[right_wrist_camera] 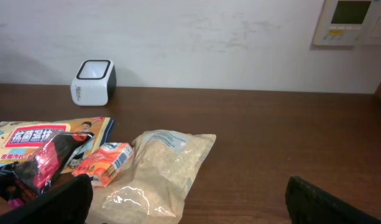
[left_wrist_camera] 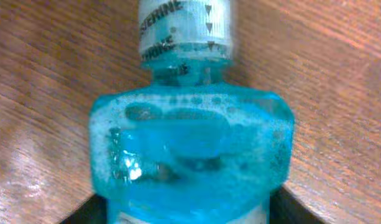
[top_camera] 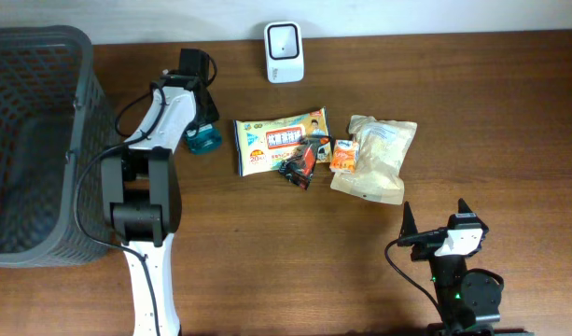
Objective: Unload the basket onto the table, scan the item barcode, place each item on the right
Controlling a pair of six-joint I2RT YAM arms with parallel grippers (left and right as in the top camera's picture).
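A blue mouthwash bottle (left_wrist_camera: 190,149) with a white printed cap (left_wrist_camera: 185,28) lies on the wooden table; from overhead only its teal end (top_camera: 203,141) shows under the left arm. My left gripper (left_wrist_camera: 187,214) has its dark fingers on both sides of the bottle's body, closing on it. The white barcode scanner (top_camera: 284,52) stands at the back of the table, also seen in the right wrist view as the scanner (right_wrist_camera: 93,81). No barcode is visible on the bottle. My right gripper (top_camera: 437,224) is held up at the front right, open and holding nothing.
A dark mesh basket (top_camera: 80,56) fills the left side. Mid-table lie a wipes pack (top_camera: 272,142), a dark red snack packet (top_camera: 299,162), a small orange packet (top_camera: 343,154) and a beige bag (top_camera: 377,161).
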